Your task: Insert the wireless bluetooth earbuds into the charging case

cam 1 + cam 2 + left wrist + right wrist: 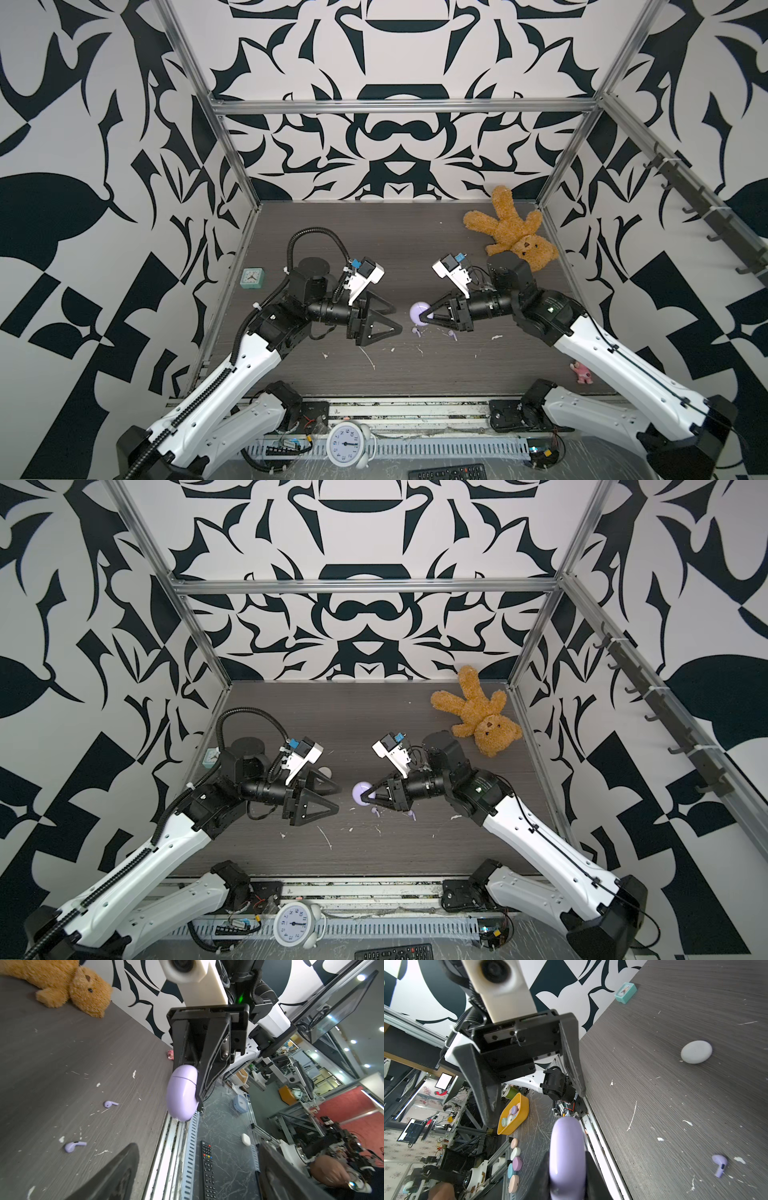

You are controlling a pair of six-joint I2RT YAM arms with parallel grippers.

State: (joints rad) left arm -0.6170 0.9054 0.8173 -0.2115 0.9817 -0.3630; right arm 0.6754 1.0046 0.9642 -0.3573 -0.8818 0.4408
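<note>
My right gripper (423, 320) is clamping the closed purple charging case (415, 309) above mid-counter (332, 232). My left gripper (397, 319) is gaping wide, empty. Two purple earbuds (110, 1103) are lying loose nearer the counter's front edge. Next, I judge: opening the lid.

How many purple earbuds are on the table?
2. One earbud lies on the table near the held purple case; the other lies a little further right. More may be hidden.

Lilac case (182, 1093), lilac earbuds (75, 1146), grey woodgrain table (415, 249).
</note>
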